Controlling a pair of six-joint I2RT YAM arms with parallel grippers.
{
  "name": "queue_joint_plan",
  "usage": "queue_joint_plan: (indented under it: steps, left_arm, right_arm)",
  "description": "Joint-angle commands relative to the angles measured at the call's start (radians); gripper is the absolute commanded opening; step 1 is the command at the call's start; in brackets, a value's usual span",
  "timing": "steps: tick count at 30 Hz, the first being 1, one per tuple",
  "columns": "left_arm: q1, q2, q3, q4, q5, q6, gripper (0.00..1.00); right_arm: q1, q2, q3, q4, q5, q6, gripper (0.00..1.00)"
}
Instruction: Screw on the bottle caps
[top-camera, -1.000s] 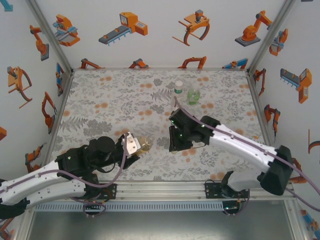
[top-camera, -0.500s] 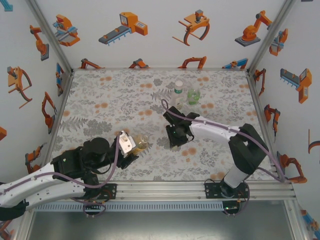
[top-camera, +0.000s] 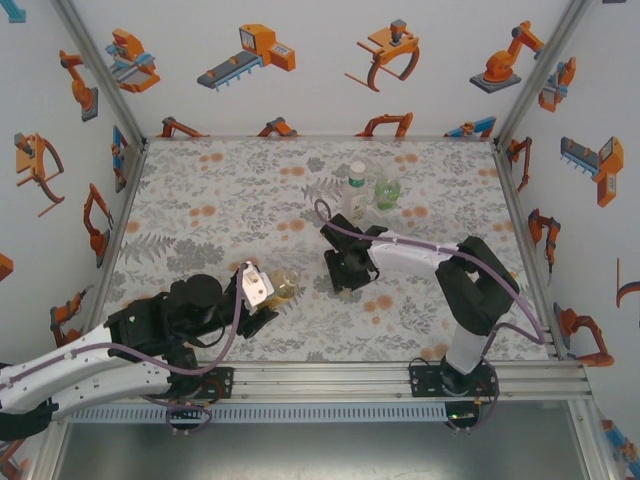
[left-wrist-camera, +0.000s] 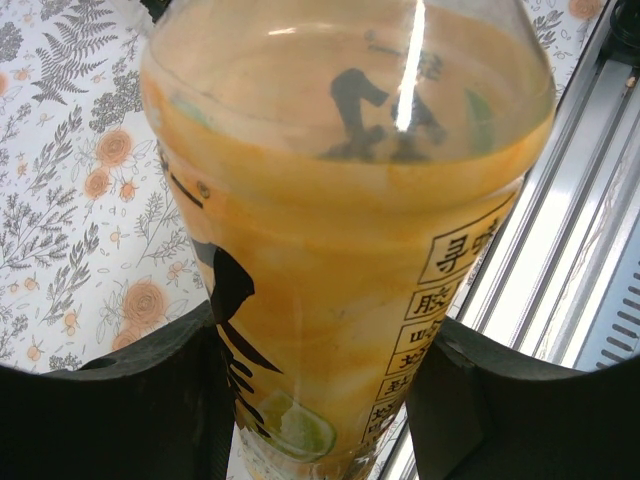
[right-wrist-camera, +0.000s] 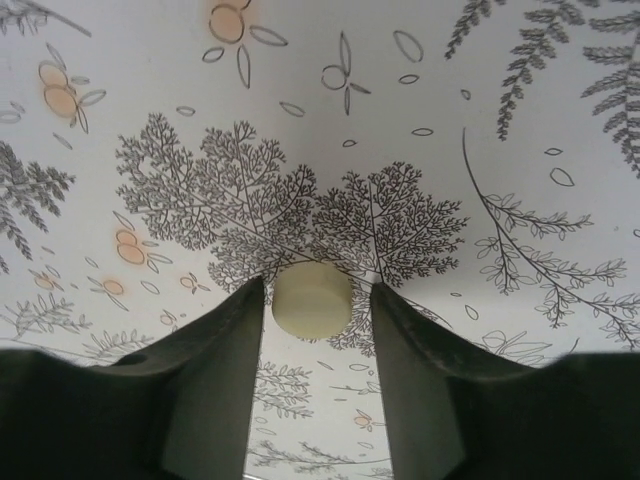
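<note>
Left end effector (top-camera: 266, 291) was clenched on the orange bottle (left-wrist-camera: 340, 250), one finger on each side of its body. The bottle was partly full of orange liquid. It looked tilted in the top view, but I couldn't read the exact angle.

Right end effector (top-camera: 338, 272) was released and low over the tabletop (right-wrist-camera: 520, 120). Its fingers (right-wrist-camera: 215, 370) straddled a pale yellow cap (right-wrist-camera: 312, 298) lying flat right at the tips. There was a sliver of gap on the right side, and the left side was nearly touching.

The clear bottle (top-camera: 356, 180) and green bottle (top-camera: 387, 190) stood together beyond the right end effector, the clear one close behind it.

Handling, my read:
- **Cap:** light, stiff and smooth-walled, so it's likely to squirt out of an off-centre pinch. Take it across the diameter on the side wall, tips down near the tabletop.
- **Bottle:** thin plastic and liquid-heavy, so it will dent and can slosh. Hold it by the body, firm enough to resist the twisting torque.
</note>
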Motion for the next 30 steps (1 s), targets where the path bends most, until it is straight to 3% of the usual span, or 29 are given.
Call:
queue_joint_plan:
  steps: [1, 30]
  left_arm:
    - [0.007, 0.0, 0.003, 0.019, -0.004, -0.012, 0.0]
    - [0.009, 0.001, -0.009, 0.029, -0.003, -0.013, 0.0]
  right_arm:
    - [0.009, -0.03, -0.02, 0.02, 0.061, 0.031, 0.53]
    - [0.104, -0.074, -0.04, 0.009, 0.16, 0.152, 0.44]
